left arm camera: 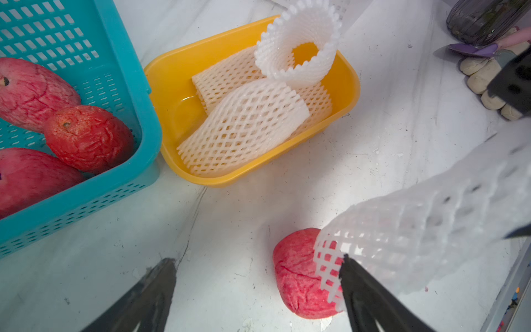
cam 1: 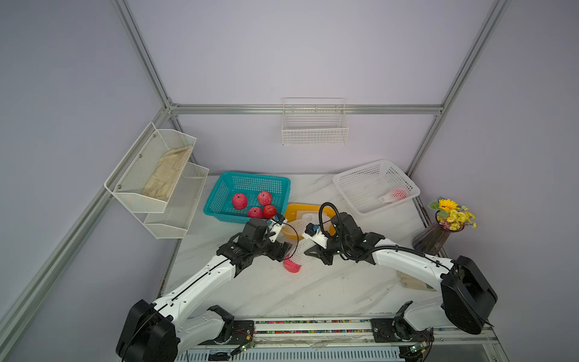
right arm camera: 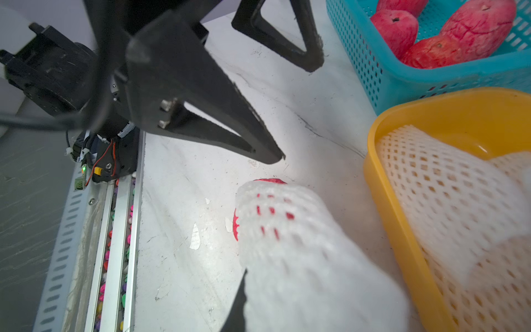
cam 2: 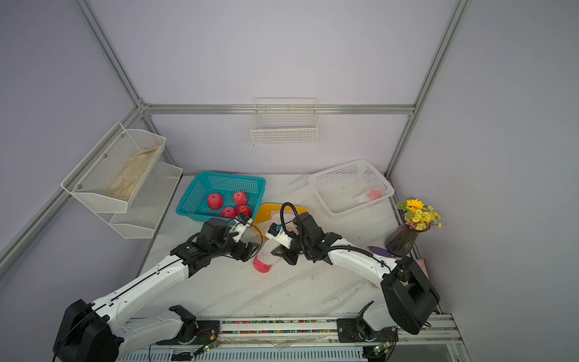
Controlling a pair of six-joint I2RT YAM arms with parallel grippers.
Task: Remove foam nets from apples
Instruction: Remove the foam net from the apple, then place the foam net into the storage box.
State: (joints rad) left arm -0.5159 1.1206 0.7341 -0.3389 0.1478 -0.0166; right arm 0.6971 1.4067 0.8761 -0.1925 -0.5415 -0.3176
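Marble counter (cam 1: 313,291): foam net (left arm camera: 416,230) half off apple (left arm camera: 296,276), right gripper (cam 1: 310,252) clamped on it, left gripper (left arm camera: 256,258) spread wide alongside; next, probably pin apple, pull net clear.

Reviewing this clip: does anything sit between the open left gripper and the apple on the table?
Only the foam net. The right gripper holds its far end, and its loose hem drapes over the apple on the side next to one finger of the left gripper. Nothing else visible lies between the open jaws and the fruit.
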